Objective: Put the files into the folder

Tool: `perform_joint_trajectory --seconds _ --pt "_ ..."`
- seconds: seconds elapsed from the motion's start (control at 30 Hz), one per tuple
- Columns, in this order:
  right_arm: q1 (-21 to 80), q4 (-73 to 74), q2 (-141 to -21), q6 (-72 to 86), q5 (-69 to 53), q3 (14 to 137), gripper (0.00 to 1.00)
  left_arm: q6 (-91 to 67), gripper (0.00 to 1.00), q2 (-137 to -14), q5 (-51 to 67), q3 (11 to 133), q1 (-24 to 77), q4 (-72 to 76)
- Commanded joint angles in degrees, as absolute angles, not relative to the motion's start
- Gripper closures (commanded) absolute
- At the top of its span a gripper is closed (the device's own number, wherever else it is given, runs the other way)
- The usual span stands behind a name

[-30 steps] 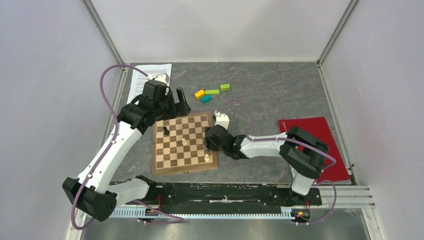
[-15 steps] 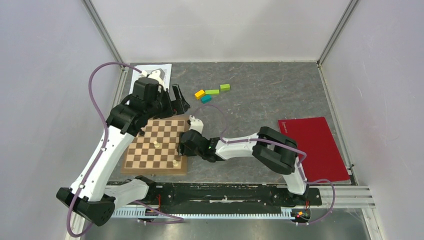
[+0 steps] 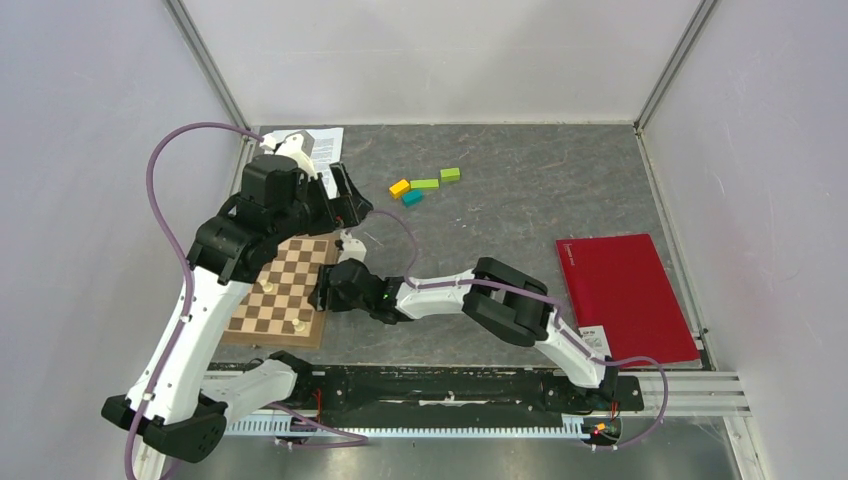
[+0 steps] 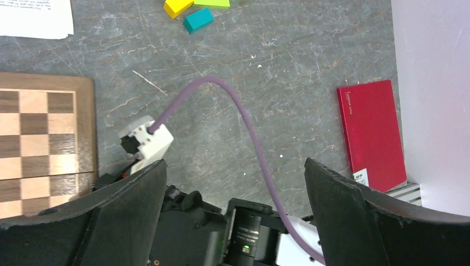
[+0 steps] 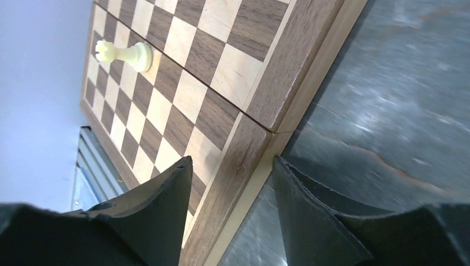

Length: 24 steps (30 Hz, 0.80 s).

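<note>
The files point(image 3: 330, 150) lie at the table's back left corner, partly hidden by my left arm; their corner shows in the left wrist view point(image 4: 36, 16). The red folder point(image 3: 625, 295) lies shut at the right side, also seen from the left wrist point(image 4: 371, 133). My left gripper point(image 3: 345, 200) hangs wide open above the table beside the files, with nothing between its fingers point(image 4: 233, 162). My right gripper point(image 3: 323, 297) reaches far left and is closed on the right edge of the wooden chessboard point(image 3: 275, 300); the board's rim fills the gap between its fingers point(image 5: 231, 159).
Chess pieces point(image 3: 267, 288) stand on the board; a white rook point(image 5: 119, 54) shows close up. Yellow point(image 3: 400, 187), teal point(image 3: 412, 197) and green point(image 3: 450, 174) blocks lie at the back centre. Side walls close in the table. The right arm's purple cable point(image 4: 244, 122) arcs over the middle.
The right gripper has dragged the chessboard left and toward the front, turning it. The left arm has risen, its gripper still open.
</note>
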State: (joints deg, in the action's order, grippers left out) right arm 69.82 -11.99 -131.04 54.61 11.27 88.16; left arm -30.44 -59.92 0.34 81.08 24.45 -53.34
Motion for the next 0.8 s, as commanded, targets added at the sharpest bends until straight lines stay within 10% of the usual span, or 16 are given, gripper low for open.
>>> perform_joint_trajectory --seconds 0.0,0.37,0.77 --pt "70.6 -21.5 -136.5 52.9 6.3 95.0 0.42 -28.8 0.0 -58.7 0.8 83.2 24.1 -54.1" --pt "69.7 -24.1 -136.1 48.7 4.6 94.4 0.3 -29.1 0.0 -58.8 0.6 82.1 24.1 -53.4" --pt "60.5 -14.3 -94.6 40.5 18.3 56.6 0.1 -35.5 0.0 -62.1 12.5 77.2 24.3 -39.7"
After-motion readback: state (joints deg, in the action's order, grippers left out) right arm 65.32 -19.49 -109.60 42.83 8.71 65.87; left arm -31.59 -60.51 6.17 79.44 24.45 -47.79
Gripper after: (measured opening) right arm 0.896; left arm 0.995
